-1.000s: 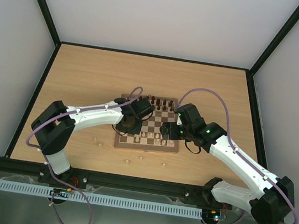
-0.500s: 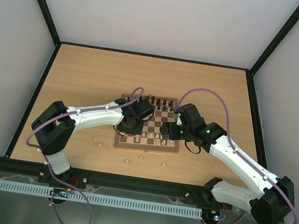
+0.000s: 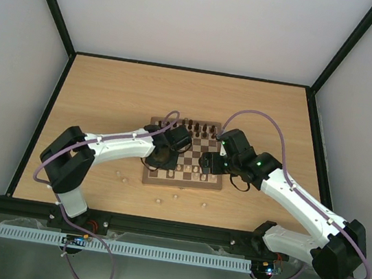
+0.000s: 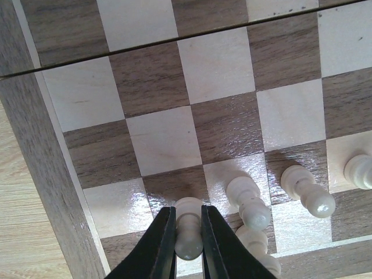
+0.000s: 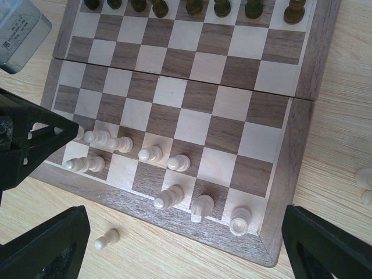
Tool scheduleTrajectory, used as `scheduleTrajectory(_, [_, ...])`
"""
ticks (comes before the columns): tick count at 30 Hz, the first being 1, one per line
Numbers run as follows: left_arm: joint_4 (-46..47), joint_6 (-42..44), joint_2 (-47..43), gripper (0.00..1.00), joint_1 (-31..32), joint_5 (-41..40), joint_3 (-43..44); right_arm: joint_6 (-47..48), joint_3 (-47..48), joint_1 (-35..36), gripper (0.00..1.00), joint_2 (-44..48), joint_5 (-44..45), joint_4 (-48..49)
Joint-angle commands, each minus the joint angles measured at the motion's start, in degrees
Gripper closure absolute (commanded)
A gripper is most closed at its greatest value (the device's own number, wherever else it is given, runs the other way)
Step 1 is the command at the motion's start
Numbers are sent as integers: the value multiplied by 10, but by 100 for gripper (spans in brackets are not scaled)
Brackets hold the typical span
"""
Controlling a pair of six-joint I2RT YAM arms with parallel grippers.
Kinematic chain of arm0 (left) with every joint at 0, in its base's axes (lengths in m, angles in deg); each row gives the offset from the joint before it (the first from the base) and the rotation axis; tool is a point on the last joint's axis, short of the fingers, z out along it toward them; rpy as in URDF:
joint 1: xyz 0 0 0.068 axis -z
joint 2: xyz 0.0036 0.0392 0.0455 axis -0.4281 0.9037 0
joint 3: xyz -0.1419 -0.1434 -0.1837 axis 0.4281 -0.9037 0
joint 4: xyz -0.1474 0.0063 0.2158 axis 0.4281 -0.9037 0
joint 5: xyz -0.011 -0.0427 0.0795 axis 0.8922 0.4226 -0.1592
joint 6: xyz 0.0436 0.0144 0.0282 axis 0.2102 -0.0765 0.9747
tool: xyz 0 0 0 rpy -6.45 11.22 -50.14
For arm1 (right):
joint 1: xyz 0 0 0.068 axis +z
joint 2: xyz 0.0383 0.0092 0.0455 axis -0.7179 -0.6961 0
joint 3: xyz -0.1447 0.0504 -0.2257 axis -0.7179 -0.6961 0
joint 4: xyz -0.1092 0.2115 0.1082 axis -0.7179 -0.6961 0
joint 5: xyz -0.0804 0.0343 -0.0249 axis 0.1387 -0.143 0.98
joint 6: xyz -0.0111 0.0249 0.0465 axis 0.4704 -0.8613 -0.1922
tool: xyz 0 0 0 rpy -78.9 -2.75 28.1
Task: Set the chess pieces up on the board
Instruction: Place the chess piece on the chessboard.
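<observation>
The board (image 3: pixel 181 181) lies mid-table, and its border also shows in the right wrist view (image 5: pixel 302 151). Dark pieces (image 5: pixel 190 7) line its far row. Several cream pieces (image 5: pixel 150 153) stand on its two near rows. My left gripper (image 3: pixel 163 158) is over the board's near left corner. In the left wrist view the left gripper (image 4: pixel 188 210) is shut on a cream pawn (image 4: pixel 189 238), which stands upright on a dark square beside two more cream pawns (image 4: pixel 249 203). My right gripper (image 3: pixel 208 162) hovers over the board's near right part. In its wrist view the right gripper (image 5: pixel 185 232) is open wide and empty.
Several loose cream pieces (image 3: pixel 159 199) lie on the tabletop in front of the board, one of them in the right wrist view (image 5: pixel 106 239). More cream pieces (image 5: pixel 365 178) lie off the board's right side. Black frame rails edge the table.
My left arm has shifted slightly right and nearer over the board's left side. The right arm has not moved.
</observation>
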Motion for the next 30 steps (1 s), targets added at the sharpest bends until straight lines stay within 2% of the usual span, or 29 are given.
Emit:
scheduleTrajectory(1, [-19, -8, 15, 89, 6, -9, -7, 5, -7, -3, 9, 2, -6, -9])
scheduleTrajectory(14, [-23, -13, 18, 84, 6, -15, -9, 6, -8, -2, 9, 2, -12, -8])
scheduleTrajectory(24, [-29, -15, 10, 60, 9, -25, 7, 6, -8, -3, 9, 4, -11, -8])
scheduleTrajectory(30, [-61, -29, -20, 52, 13, -53, 30, 7, -9, -2, 9, 5, -13, -7])
